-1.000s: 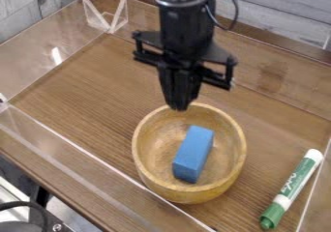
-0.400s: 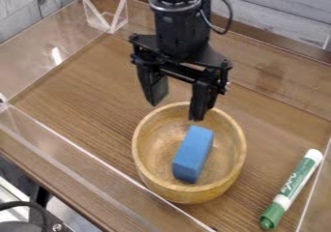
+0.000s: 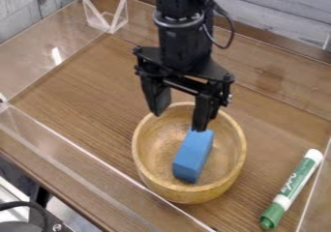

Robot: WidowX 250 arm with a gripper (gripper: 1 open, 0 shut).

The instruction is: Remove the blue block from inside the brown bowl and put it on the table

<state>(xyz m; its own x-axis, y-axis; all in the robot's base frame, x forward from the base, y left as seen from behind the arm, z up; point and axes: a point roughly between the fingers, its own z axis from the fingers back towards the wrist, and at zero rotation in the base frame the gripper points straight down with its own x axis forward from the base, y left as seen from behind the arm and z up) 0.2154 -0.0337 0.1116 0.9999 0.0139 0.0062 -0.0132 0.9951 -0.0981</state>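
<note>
The blue block (image 3: 193, 156) lies inside the brown bowl (image 3: 155, 165), a little right of the bowl's middle, one end toward the near rim. My gripper (image 3: 183, 108) hangs straight down over the bowl's far rim, open, its two black fingers spread wide. The right finger's tip (image 3: 203, 119) is just above the block's far end; the left finger (image 3: 158, 101) stands over the far-left rim. Nothing is between the fingers. The bowl rests on the wood-grain table (image 3: 91, 91).
A green-and-white marker (image 3: 291, 188) lies on the table to the right of the bowl. Low clear plastic walls (image 3: 52, 144) border the tabletop on the left and near sides, and a clear stand (image 3: 106, 15) sits at the back left.
The fingers were together a second ago and have spread wide apart. The gripper has come down slightly toward the bowl. Block and bowl have not moved.
</note>
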